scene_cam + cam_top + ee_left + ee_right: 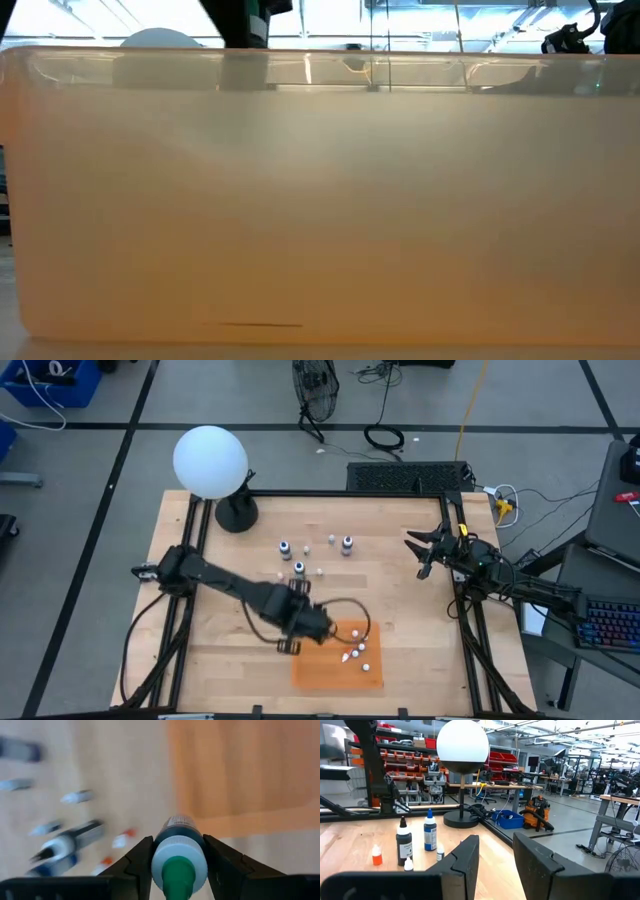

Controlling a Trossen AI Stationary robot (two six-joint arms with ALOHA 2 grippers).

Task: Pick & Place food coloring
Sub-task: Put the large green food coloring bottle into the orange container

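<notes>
High view shows the left gripper (318, 626) low over the table (420, 650), at the far left corner of the orange mat (335, 672). Its fingers (140, 865) are closed on a dark bottle (178, 851) with a whitish collar and green tip, seen close up in the left wrist view, one finger on each side of the neck. Past the bottle lies the mat's edge, and off to the side blurred bottles on bare wood.

On the mat sit a few small white droppers (357, 652), some red-tipped, clustered near its right half. Farther back on the table stand three dark bottles (285, 548), with tiny white droppers (319, 572) scattered between them.

Right gripper (428, 548) waits at the table's right edge, well apart from the bottles, its fingers (465, 857) parted with nothing between them. Its wrist view looks across the table at a black bottle (404, 845), a blue one (430, 833) and an orange-tipped dropper (377, 855), with the globe lamp (462, 742) behind.

Low view is filled by a translucent orange blur, with only dark bits of arm above it
</notes>
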